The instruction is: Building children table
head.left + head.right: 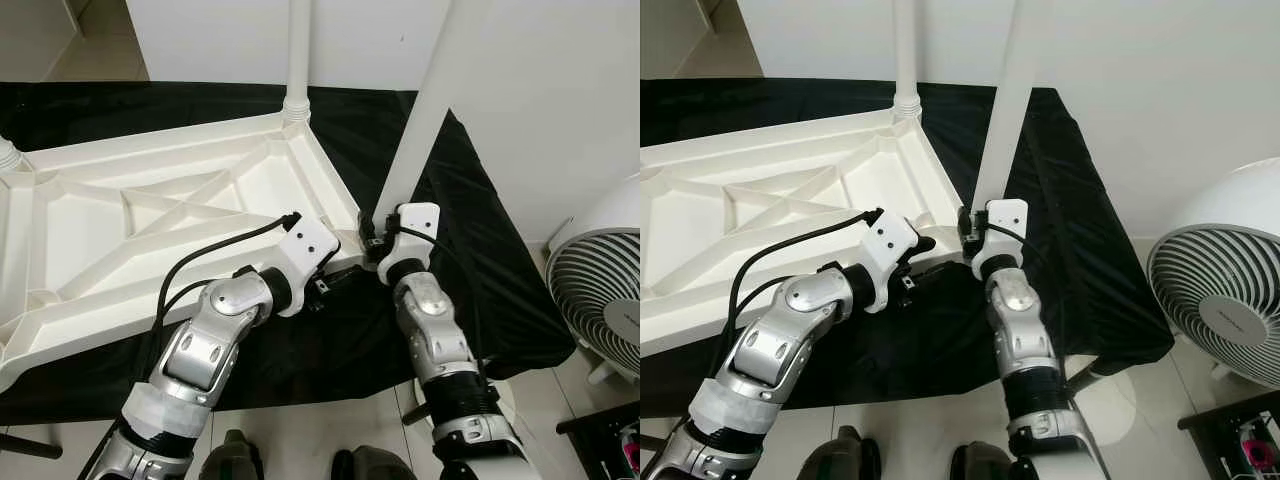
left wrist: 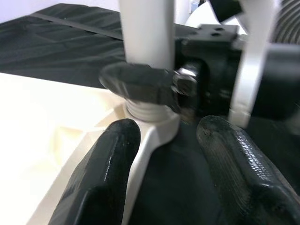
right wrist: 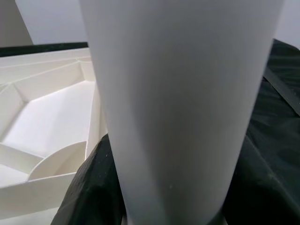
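The right gripper (image 1: 372, 236) is at the near right corner of the upturned white tabletop (image 1: 150, 230), its jaws clamped on the lower end of a white table leg (image 1: 425, 120). In the right wrist view that leg (image 3: 183, 108) stands close between the 2 black fingers (image 3: 89, 187), which press its sides. The leg leans up and to the right from the corner, and its threaded foot sits at the corner socket; whether it is fully seated cannot be told.

The left gripper (image 1: 335, 275) is just left of the right one, at the same corner. Its jaws stand apart, one finger (image 2: 101, 178) on each side of the tabletop's near edge rim (image 2: 150, 145), and whether the fingers touch the rim cannot be told. The left wrist view shows the leg's ridged base (image 2: 145, 110) just beyond them, with a finger of the right gripper wrapped round it.

The tabletop lies underside up, showing its ribs, on a black cloth (image 1: 470, 250) spread over a work table on the pale tiled floor (image 1: 330, 420). A 2nd white leg (image 1: 298, 55) stands upright at the far right corner. At the left edge a ridged stub of another leg (image 1: 8, 155) shows. A white fan (image 1: 600, 285) stands on the floor to the right, close to the cloth's near corner. A white wall (image 1: 560, 90) rises behind.
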Controlling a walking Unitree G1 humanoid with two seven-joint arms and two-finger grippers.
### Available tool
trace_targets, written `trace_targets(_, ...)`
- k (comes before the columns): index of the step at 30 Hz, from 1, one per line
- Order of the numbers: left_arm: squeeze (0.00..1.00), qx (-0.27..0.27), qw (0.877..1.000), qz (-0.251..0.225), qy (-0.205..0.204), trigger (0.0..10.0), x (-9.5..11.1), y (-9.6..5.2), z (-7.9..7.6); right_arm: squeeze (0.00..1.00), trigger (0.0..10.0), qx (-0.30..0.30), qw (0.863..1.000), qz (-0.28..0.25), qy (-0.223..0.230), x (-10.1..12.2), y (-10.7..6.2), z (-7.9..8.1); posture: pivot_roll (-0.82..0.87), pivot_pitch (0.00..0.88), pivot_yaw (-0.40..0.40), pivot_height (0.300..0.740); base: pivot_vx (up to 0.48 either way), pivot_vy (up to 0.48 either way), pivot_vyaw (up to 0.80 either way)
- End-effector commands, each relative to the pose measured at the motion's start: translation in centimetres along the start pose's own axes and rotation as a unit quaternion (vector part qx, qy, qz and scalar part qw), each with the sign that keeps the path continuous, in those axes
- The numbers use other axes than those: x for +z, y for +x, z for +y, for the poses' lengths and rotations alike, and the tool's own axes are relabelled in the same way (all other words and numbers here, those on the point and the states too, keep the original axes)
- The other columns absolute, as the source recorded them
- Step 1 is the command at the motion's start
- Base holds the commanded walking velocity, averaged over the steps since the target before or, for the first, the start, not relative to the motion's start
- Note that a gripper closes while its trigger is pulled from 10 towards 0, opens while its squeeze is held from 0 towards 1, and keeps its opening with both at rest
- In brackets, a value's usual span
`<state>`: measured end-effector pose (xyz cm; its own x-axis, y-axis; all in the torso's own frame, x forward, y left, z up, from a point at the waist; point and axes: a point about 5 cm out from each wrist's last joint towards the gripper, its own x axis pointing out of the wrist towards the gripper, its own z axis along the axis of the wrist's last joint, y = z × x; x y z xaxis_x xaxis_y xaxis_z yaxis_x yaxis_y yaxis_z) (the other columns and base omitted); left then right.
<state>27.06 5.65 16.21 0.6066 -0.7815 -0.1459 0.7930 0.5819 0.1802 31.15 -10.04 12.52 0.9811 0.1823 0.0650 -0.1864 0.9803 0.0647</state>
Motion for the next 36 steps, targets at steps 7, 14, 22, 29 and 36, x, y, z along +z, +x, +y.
trace_targets(7, 0.0, 0.087, 0.996, -0.007, 0.01, 10.0, -0.2, -0.2, 0.7, 1.0, 10.0, 0.01, 0.999, 0.044, -0.001, -1.2, -1.6, 0.4, 0.01, 0.001, -0.03, 0.74, 0.0, 0.0, 0.0)
trace_targets(14, 0.0, 0.061, 0.998, -0.027, 0.013, 10.0, 0.1, -0.4, 0.5, 1.0, 10.0, 0.064, 0.998, 0.019, -0.004, -0.1, -1.7, 1.0, 0.01, 0.011, -0.031, 0.74, 0.0, 0.0, 0.0)
trace_targets(22, 0.0, 0.01, 1.0, -0.023, 0.009, 10.0, -0.4, -0.9, -0.1, 0.0, 10.0, 0.167, 0.985, 0.021, -0.042, 0.7, -1.0, 0.0, 0.01, 0.023, -0.025, 0.74, 0.0, 0.0, 0.0)
trace_targets(29, 0.0, -0.012, 1.0, -0.015, 0.008, 10.0, -1.0, -1.6, -0.4, 0.0, 10.0, 0.234, 0.967, 0.036, -0.096, 1.1, 0.2, -2.3, 0.0, 0.028, -0.024, 0.74, 0.0, 0.0, 0.0)
trace_targets(36, 0.0, -0.027, 0.999, -0.032, 0.004, 10.0, -0.6, -1.8, -0.6, 0.0, 10.0, 0.269, 0.955, 0.056, -0.111, 1.0, 1.1, -3.0, 0.01, 0.032, -0.026, 0.74, 0.0, 0.0, 0.0)
